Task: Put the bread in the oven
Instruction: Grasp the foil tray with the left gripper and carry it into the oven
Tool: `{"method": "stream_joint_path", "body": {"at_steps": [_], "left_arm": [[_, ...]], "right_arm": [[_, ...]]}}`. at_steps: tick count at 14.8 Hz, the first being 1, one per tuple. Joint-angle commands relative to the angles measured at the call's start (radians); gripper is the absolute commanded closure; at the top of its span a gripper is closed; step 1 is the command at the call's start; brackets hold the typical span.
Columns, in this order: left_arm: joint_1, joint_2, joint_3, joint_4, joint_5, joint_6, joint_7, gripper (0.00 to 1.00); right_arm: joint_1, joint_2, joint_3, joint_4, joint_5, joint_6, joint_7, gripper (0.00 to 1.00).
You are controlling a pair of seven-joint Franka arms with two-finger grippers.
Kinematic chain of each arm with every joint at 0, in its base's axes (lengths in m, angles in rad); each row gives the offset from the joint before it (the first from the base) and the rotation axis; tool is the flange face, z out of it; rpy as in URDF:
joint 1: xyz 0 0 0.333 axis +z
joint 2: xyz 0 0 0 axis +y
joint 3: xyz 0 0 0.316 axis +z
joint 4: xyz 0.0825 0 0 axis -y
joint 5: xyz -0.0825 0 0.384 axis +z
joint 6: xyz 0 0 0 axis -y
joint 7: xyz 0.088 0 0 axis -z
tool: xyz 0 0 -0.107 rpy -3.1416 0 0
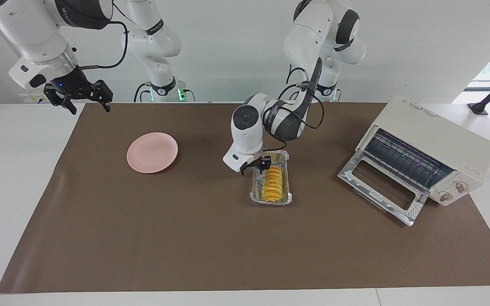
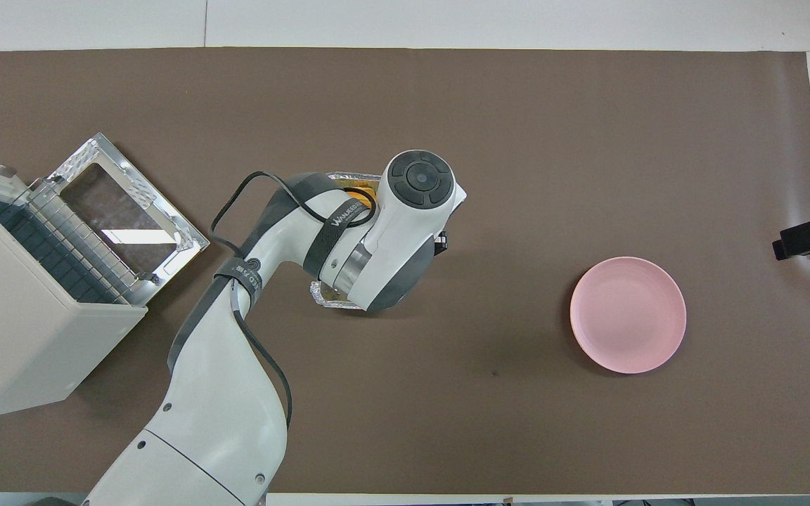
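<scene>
The yellow-orange ridged bread (image 1: 272, 183) lies in a crinkled silver foil tray (image 1: 288, 178) at the middle of the mat. My left gripper (image 1: 255, 168) is low over the end of the bread and tray nearest the robots, fingers apart. In the overhead view the left arm hides most of the tray (image 2: 320, 295); only a sliver of the bread (image 2: 357, 190) shows. The cream-white oven (image 1: 432, 140) stands at the left arm's end of the table, its glass door (image 1: 381, 187) dropped open and its wire rack showing. My right gripper (image 1: 79, 95) waits raised and open over the right arm's end.
A round pink plate (image 1: 152, 152) lies on the brown mat (image 1: 185, 238) toward the right arm's end, also in the overhead view (image 2: 628, 314). The oven (image 2: 25, 302) and its open door (image 2: 124, 211) jut onto the mat beside the tray.
</scene>
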Motion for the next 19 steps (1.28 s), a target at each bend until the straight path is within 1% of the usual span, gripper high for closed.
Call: {"method": "stream_joint_path", "body": {"at_steps": [1, 3, 4, 5, 7, 8, 9, 11, 12, 15, 17, 18, 19], "left_arm": [[-0.02, -0.052, 0.01, -0.073, 0.016, 0.024, -0.024, 1.0], [-0.023, -0.052, 0.012, -0.064, 0.016, 0.007, -0.025, 1.0], [-0.021, -0.052, 0.015, -0.044, 0.01, -0.022, -0.028, 1.0], [-0.021, -0.044, 0.016, 0.003, 0.01, -0.076, -0.037, 1.0], [-0.004, -0.024, 0.025, 0.137, 0.013, -0.185, -0.068, 1.0], [0.011, -0.034, 0.047, 0.163, 0.01, -0.219, -0.067, 1.0], [0.022, -0.058, 0.082, 0.166, 0.001, -0.236, -0.064, 1.0], [0.072, -0.113, 0.108, 0.166, -0.022, -0.249, -0.073, 1.0], [0.092, -0.126, 0.134, 0.163, -0.019, -0.266, -0.079, 1.0], [0.097, -0.121, 0.261, 0.162, -0.019, -0.276, -0.093, 1.0], [0.098, -0.115, 0.35, 0.16, -0.027, -0.281, -0.144, 1.0], [0.109, -0.113, 0.372, 0.153, -0.026, -0.287, -0.151, 1.0], [0.155, -0.113, 0.378, 0.151, -0.024, -0.302, -0.152, 1.0]], "right_arm": [[-0.013, 0.006, 0.01, 0.014, -0.008, -0.018, -0.017, 0.0], [-0.013, 0.006, 0.01, 0.014, -0.008, -0.018, -0.017, 0.0], [-0.013, 0.006, 0.01, 0.014, -0.008, -0.018, -0.017, 0.0], [-0.013, 0.006, 0.01, 0.014, -0.01, -0.018, -0.017, 0.0], [-0.013, 0.006, 0.01, 0.014, -0.01, -0.018, -0.019, 0.0], [-0.013, 0.006, 0.01, 0.014, -0.01, -0.018, -0.017, 0.0], [-0.013, 0.006, 0.01, 0.014, -0.008, -0.018, -0.017, 0.0], [-0.013, 0.006, 0.01, 0.014, -0.008, -0.018, -0.017, 0.0], [-0.013, 0.006, 0.01, 0.014, -0.01, -0.018, -0.017, 0.0], [-0.013, 0.006, 0.01, 0.014, -0.008, -0.018, -0.017, 0.0], [-0.013, 0.006, 0.01, 0.014, -0.008, -0.018, -0.017, 0.0], [-0.013, 0.006, 0.01, 0.014, -0.01, -0.018, -0.017, 0.0], [-0.013, 0.006, 0.01, 0.014, -0.01, -0.018, -0.017, 0.0]]}}
